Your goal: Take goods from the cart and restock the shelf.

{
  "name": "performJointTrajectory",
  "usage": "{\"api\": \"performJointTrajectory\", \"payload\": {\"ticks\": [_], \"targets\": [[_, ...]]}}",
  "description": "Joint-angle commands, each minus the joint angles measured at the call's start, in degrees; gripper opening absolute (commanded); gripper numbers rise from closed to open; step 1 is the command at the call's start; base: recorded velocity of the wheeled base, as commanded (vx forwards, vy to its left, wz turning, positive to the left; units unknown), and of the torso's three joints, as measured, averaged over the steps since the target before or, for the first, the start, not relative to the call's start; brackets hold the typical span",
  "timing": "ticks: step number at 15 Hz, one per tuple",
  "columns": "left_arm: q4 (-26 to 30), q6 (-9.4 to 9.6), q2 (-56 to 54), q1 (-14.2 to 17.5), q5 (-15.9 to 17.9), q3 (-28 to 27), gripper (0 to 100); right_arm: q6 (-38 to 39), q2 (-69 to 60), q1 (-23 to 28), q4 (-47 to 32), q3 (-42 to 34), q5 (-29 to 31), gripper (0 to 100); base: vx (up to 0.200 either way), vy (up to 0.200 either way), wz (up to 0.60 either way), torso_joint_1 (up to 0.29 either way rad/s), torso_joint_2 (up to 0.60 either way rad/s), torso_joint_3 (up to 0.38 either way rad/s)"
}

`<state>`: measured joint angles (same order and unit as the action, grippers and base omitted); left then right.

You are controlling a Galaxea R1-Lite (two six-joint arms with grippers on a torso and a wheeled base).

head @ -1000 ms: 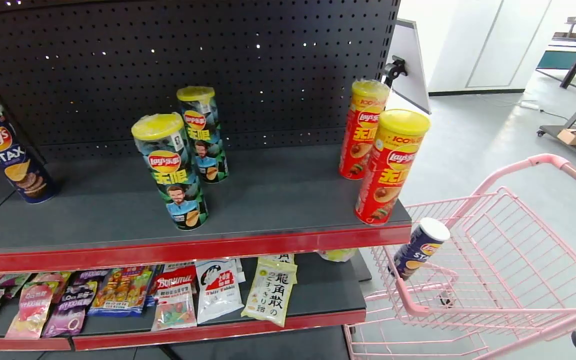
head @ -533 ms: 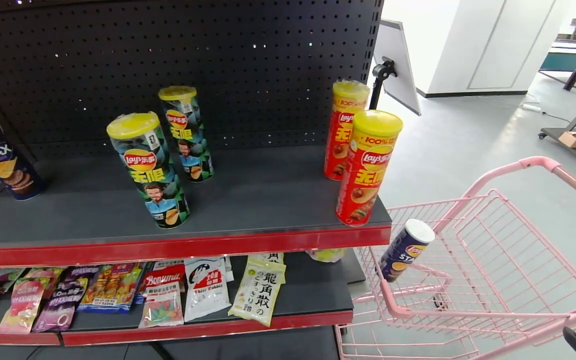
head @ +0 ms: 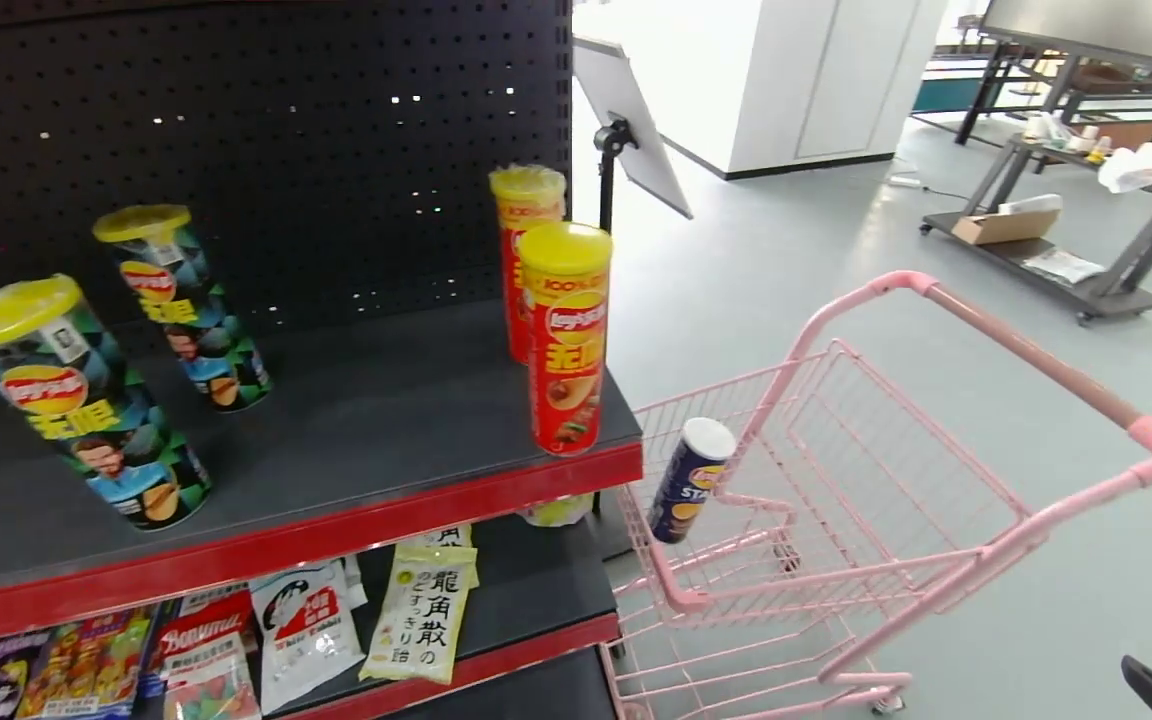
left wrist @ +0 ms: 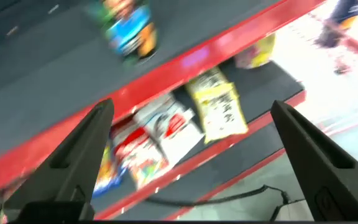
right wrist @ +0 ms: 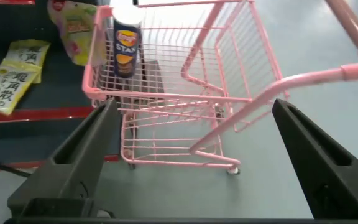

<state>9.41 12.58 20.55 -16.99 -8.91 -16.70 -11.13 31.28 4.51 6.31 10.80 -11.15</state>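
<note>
Blue can (head: 691,480) in the pink cart (head: 1026,348) beside the shelf (head: 386,420).
Lid up, long axis near vertical, leaning on the wire wall; left gripper (left wrist: 191,106) and right gripper (right wrist: 194,102) jaws released, empty.

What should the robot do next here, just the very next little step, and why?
Probably ease the right gripper forward toward the blue can. Its jaws stand wide open and empty, the can sits in a corner of the pink cart ahead of it, and the shelf has bare room.
</note>
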Motion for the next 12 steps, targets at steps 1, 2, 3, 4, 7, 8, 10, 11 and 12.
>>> {"api": "performJointTrajectory", "payload": {"ticks": [1, 2, 3, 4, 7, 8, 10, 11, 12], "targets": [[0.08, -0.01, -1.48, 0.03, 0.03, 0.09, 100, -0.03, 0.18, -0.03, 0.01, -0.08, -0.10, 100, 0.000, 0.000, -0.60, 0.002, 0.00, 0.007], [0.08, 0.08, -2.89, -0.06, 0.12, 0.27, 100, -0.03, 0.27, -0.03, 0.01, -0.17, -0.10, 100, 0.000, 0.000, 0.00, 0.000, 0.00, 0.000], [0.34, 0.08, -4.38, -0.23, 0.12, 0.44, 100, 0.06, 0.89, -0.03, 0.01, -0.25, -0.10, 100, 0.000, 0.000, 0.00, 0.000, 0.00, 0.000], [0.43, 0.08, -6.49, -0.23, 0.30, 0.79, 100, 0.06, 1.85, -0.03, 0.36, -0.25, -0.10, 100, 0.000, 0.000, 0.00, 0.000, 0.00, 0.000], [0.61, 0.08, -11.41, -0.23, 0.47, 2.29, 100, 0.23, 4.84, 0.24, 0.45, -0.25, -0.10, 100, 0.000, 0.000, 0.00, 0.000, 0.00, 0.000], [1.49, 0.08, -15.10, -0.23, 0.39, 2.99, 100, 0.41, 6.69, -0.03, 0.72, -0.17, -0.18, 100, 0.000, 0.000, 0.00, 0.000, 0.00, 0.000], [2.54, -0.01, -18.62, -0.23, 0.47, 4.48, 100, 0.58, 10.73, -0.20, 2.83, 0.10, -0.45, 100, 0.000, 0.000, 0.00, 0.000, 0.00, 0.000], [2.45, -0.10, -19.15, -0.23, 0.39, 5.10, 100, 1.11, 13.98, -0.73, 5.37, 0.98, -0.97, 100, 0.000, 0.000, 0.00, 0.000, 0.00, 0.000], [2.45, -0.10, -19.41, -0.23, 0.39, 5.19, 100, 2.25, 18.11, -2.23, 8.63, 1.77, -1.41, 100, 0.000, 0.000, 0.00, 0.000, 0.00, 0.000]]}}
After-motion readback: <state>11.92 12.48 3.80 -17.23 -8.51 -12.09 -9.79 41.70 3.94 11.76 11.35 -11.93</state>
